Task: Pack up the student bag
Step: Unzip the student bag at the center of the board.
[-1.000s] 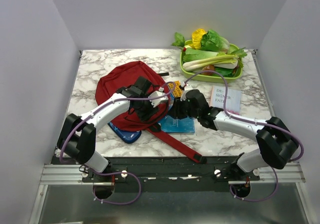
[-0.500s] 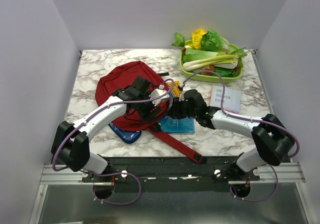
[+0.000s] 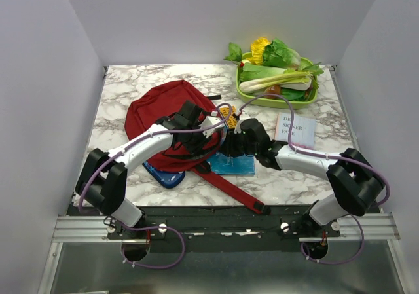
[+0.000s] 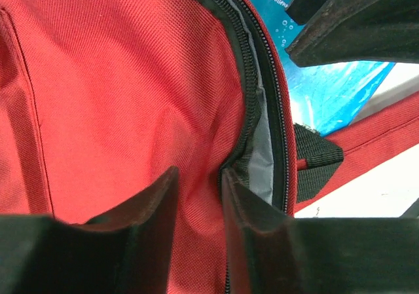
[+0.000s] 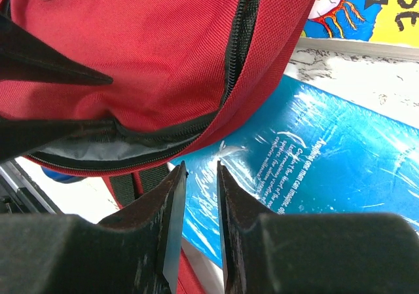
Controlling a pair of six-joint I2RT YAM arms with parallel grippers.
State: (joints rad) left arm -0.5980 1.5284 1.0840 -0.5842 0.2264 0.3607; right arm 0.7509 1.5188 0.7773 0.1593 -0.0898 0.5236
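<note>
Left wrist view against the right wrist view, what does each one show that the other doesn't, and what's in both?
Only the left wrist view looks along the left gripper, its fingers still apart, closing at the student bag's zip edge. Only the right wrist view looks along the right gripper, fingers narrowly apart over the blue wrapped pack, and shows a yellow cartoon-printed cover. Both show the two grippers, the red bag, its open zip, the grey lining and that blue pack.
</note>
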